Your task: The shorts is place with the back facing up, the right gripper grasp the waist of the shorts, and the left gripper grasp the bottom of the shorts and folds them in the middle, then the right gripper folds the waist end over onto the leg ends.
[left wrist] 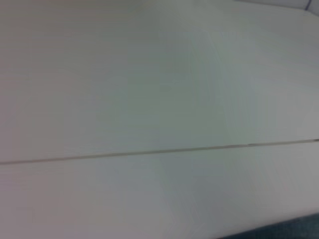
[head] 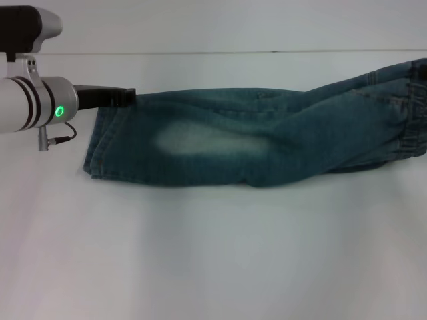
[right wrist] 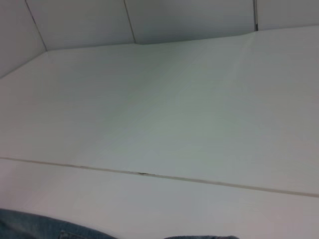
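The shorts [head: 253, 140] lie folded lengthwise into one long band across the white table, with a faded pale patch near the middle. The leg hems [head: 93, 157] are at the left and the elastic waist [head: 410, 120] runs to the right edge of the head view. My left gripper [head: 130, 97], black on a silver cuff with a green light, reaches in from the left, its tip at the far corner of the hems. A sliver of denim [left wrist: 294, 230] shows in the left wrist view, and another strip of denim [right wrist: 30, 226] in the right wrist view. The right gripper is out of view.
The white table [head: 213, 253] spreads wide in front of the shorts. A thin seam [head: 200, 52] crosses the table behind them, with pale wall panels [right wrist: 189, 20] beyond.
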Available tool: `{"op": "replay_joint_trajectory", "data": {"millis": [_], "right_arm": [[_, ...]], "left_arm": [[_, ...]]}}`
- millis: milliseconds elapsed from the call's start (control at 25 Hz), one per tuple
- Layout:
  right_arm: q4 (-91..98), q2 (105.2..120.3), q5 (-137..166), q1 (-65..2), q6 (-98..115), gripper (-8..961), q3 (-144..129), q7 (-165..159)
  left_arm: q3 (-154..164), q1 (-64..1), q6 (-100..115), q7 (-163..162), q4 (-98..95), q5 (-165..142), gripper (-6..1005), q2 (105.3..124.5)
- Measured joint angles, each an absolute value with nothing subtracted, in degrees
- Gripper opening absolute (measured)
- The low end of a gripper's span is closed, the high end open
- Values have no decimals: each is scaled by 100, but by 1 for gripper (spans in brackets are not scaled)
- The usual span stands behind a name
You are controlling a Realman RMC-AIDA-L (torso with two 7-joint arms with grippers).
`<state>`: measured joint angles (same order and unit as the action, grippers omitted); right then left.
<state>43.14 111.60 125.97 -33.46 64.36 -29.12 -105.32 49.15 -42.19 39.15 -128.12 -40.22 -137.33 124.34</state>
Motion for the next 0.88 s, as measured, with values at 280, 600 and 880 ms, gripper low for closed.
{"op": "replay_joint_trajectory", "data": {"millis": [280,600,880], "right_arm": [[4310,11195,12599,-3392,5985,328,-3145,-10517],[4381,11273,12509,-3393,5753,653,-3142,-10413],[4648,11476,12015,-3077,5887,745,-3120,-10322]], "left_arm": [[5102,-4202,3858,-12874,-3985,-13733,524,12445],[5173,-4175,3872,-12901,-4077,-13472,764,12440],[5380,-4044,4130,-12903,-4408,-13231,944,12436]]}}
